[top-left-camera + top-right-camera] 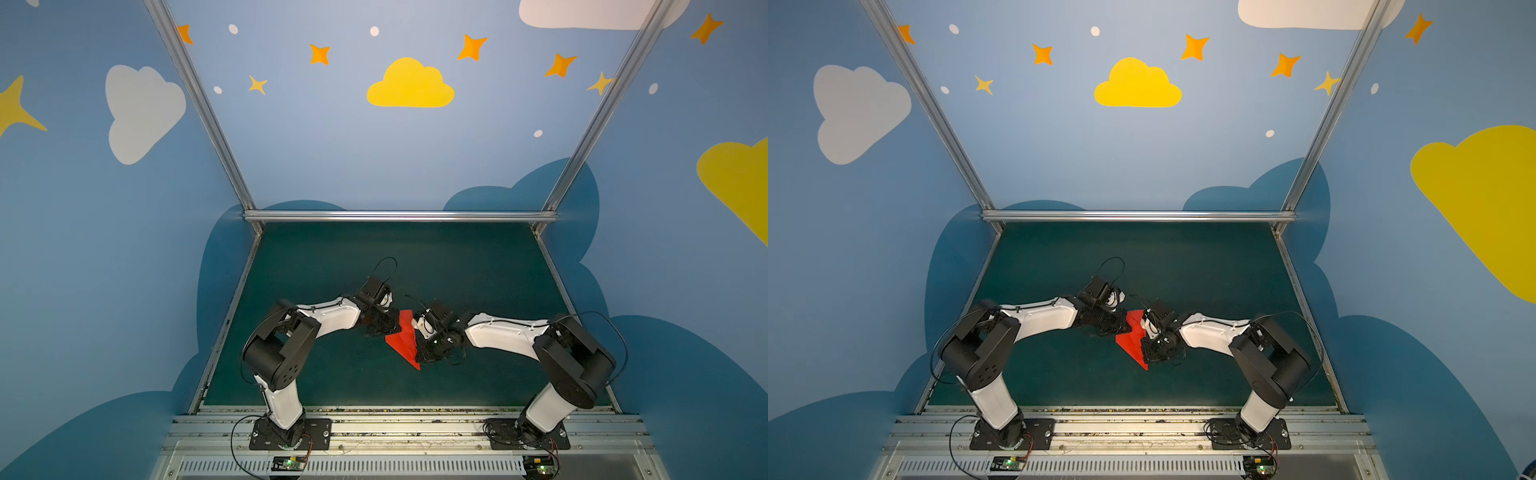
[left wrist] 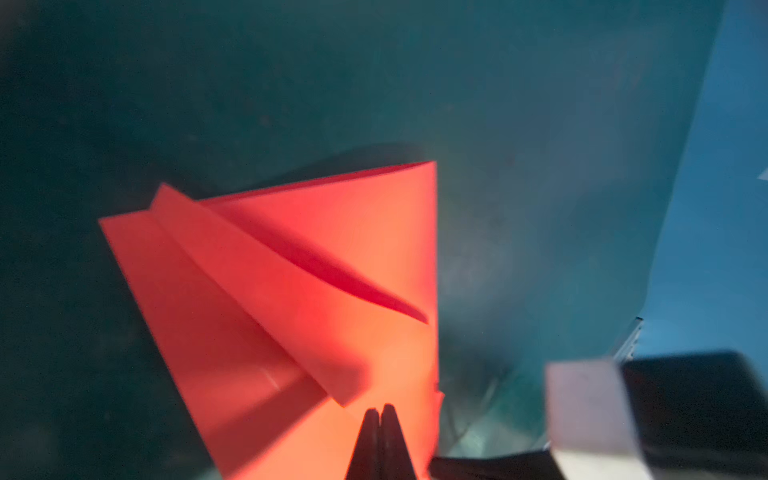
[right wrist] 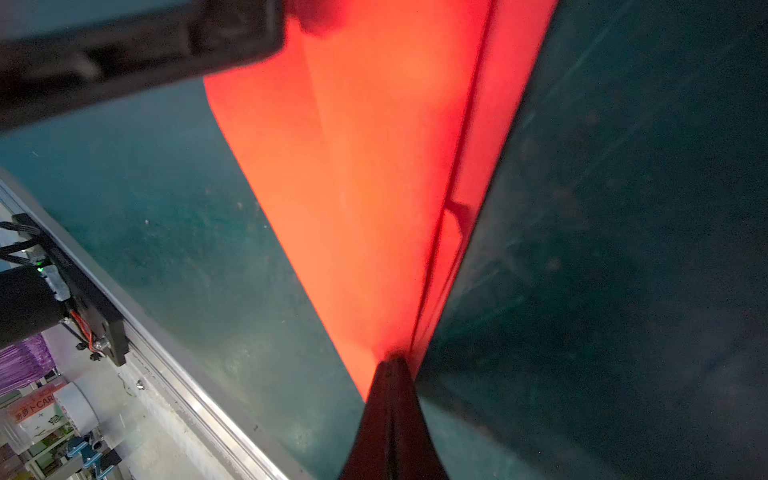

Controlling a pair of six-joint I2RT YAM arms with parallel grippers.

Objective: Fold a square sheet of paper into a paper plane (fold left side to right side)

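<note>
The paper plane [image 1: 402,338] [image 1: 1133,338] is bright red, thin and matte. It is folded into a creased dart with a wide tail and a sharp nose, and one wing flap lifts slightly and casts a dark sliver of shadow [image 2: 311,291]. It lies between the two hands, its nose pointing towards the arm bases. The left hand [image 1: 388,331] [image 2: 379,415] meets the plane's wide part from one side, its dark tapered fingers closed tight together over the paper. The right hand [image 1: 419,352] [image 3: 392,368] sits just beside the opposite long edge, its fingers likewise pressed together where the long crease [image 3: 453,208] runs in to meet them. The close views are too blurred to tell whether either hand pinches a layer or only bears down on it. Under the hands spreads the tabletop [image 1: 457,266], a dark green, faintly speckled mat. It is bordered by ribbed aluminium rails [image 1: 399,215], with the arms bolted to a slotted metal base [image 1: 415,428] at the near edge. Blue walls [image 1: 332,145] painted with white and yellow clouds, orange stars and pale dots enclose three sides.
</note>
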